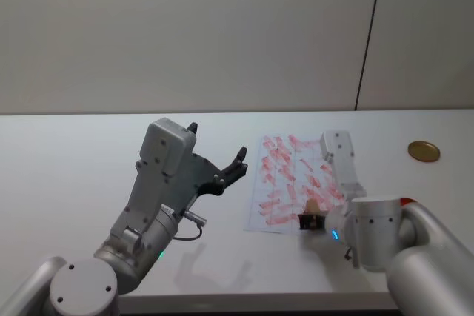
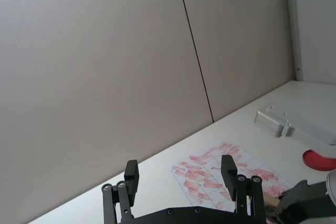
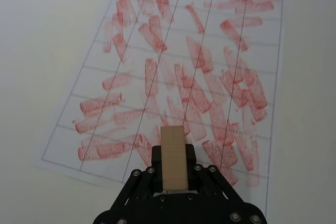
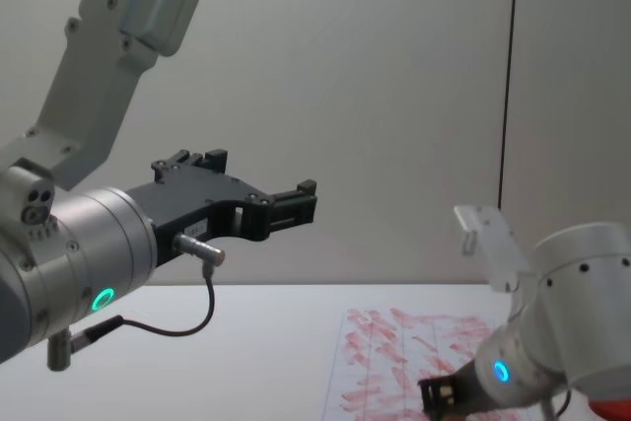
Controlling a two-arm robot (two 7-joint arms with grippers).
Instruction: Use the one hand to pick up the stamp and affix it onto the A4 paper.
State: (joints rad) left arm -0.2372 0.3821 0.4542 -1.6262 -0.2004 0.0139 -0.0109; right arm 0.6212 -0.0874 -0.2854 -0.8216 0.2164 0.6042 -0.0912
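Note:
The stamp (image 3: 174, 156), a small tan wooden block, sits between the fingers of my right gripper (image 3: 174, 165), which is shut on it. In the head view the stamp (image 1: 312, 204) and right gripper (image 1: 310, 220) are over the near right part of the A4 paper (image 1: 285, 175). The A4 paper (image 3: 184, 51) is a white gridded sheet covered with red smeary marks. Whether the stamp touches the sheet I cannot tell. My left gripper (image 1: 217, 144) is raised well above the table left of the paper, open and holding nothing; its fingers (image 2: 228, 170) stand wide apart.
A gold round lid (image 1: 424, 151) lies at the table's far right. A red ink pad (image 2: 317, 159) sits to the right of the paper, near my right arm. The white table (image 1: 89, 160) stretches left of the sheet.

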